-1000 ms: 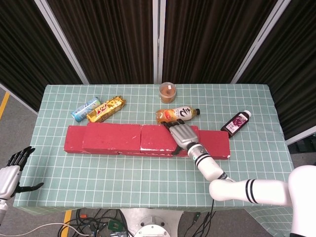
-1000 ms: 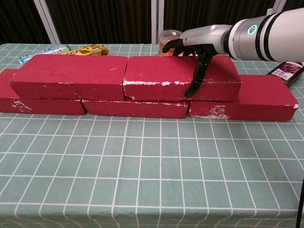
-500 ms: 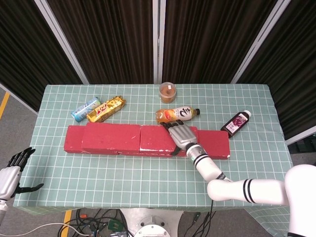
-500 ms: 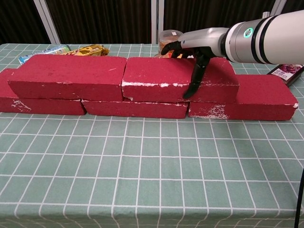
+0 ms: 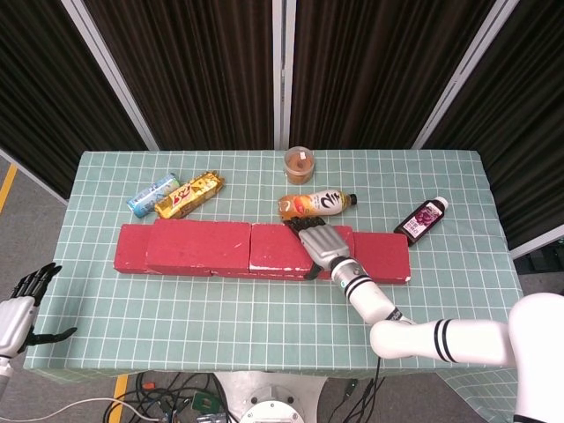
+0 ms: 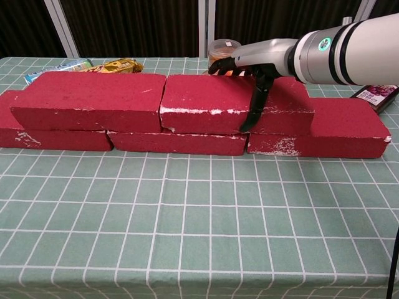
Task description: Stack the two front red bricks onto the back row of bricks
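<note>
Two upper bricks: both already sit on the back row (image 6: 187,142) — the left upper brick (image 6: 87,99) and the right upper brick (image 6: 212,103) lie end to end, seam touching.
Right hand (image 6: 249,71): spans the right upper brick, fingers (image 6: 219,64) curled over its far edge, thumb (image 6: 254,109) pressed down its front face — it grips the brick.
Left hand (image 5: 19,308): hangs off the table's near-left corner, well apart from the right upper brick, fingers apart, holding nothing.
Landmark: the right upper brick bridges two bottom bricks, and the end bottom brick (image 6: 349,128) juts out to its right.
Risk on release: if the thumb drags as it lifts, I judge it could pull the brick forward off its support.
Risk behind: the orange bottle (image 5: 317,204) lies just behind the right upper brick — a push backward could knock it.
Risk at seam: a sideways nudge could shove the left upper brick out of line.
Nearby: the dark bottle (image 5: 421,218) lies behind and right of the right upper brick, and the cup (image 5: 300,164) stands further behind it.
</note>
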{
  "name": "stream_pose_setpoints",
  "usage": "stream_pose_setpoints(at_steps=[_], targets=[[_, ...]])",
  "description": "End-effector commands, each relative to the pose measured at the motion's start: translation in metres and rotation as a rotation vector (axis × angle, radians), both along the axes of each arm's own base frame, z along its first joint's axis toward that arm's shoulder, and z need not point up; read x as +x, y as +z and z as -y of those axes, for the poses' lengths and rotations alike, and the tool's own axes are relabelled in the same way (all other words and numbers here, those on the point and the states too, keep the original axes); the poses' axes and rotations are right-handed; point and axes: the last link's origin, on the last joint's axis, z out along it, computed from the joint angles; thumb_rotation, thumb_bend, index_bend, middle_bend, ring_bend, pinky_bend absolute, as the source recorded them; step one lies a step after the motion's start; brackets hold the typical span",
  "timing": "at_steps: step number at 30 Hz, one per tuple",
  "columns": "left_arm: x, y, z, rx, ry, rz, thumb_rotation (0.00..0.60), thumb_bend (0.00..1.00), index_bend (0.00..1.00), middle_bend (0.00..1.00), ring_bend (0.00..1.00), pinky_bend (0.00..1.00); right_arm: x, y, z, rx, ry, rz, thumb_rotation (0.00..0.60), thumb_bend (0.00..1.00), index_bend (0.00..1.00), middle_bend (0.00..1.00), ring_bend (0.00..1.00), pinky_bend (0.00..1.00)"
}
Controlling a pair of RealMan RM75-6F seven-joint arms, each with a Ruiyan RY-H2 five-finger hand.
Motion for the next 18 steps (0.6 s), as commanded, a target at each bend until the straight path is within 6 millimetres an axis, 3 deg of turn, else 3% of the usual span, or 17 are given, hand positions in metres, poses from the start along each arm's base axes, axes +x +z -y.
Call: stream_pose_setpoints(at_steps=[1, 9, 14, 18], targets=[[0.0, 0.0, 0.0, 0.002, 0.0, 0.001, 0.6, 0.02, 0.02, 0.0, 0.0, 0.0, 0.0, 0.001, -0.001, -0.003, 0.003, 0.005, 0.6, 0.0, 0.0, 0.0, 0.0, 0.0], [0.003, 0.003, -0.002, 0.019, -0.002, -0.001, 0.6, 0.02, 0.02, 0.0, 0.0, 0.0, 0.002, 0.027, -0.01, -0.041, 0.031, 0.039, 0.6, 0.0, 0.0, 0.0, 0.0, 0.0], [0.006, 0.007, -0.004, 0.049, -0.015, -0.018, 0.6, 0.02, 0.02, 0.0, 0.0, 0.0, -0.007, 0.071, -0.033, -0.143, 0.109, 0.071, 0.6, 0.0, 0.0, 0.0, 0.0, 0.0], [0.009, 0.01, -0.004, 0.069, -0.027, -0.033, 0.6, 0.02, 0.02, 0.0, 0.0, 0.0, -0.032, 0.109, -0.062, -0.257, 0.175, 0.061, 0.6, 0.0, 0.0, 0.0, 0.0, 0.0]])
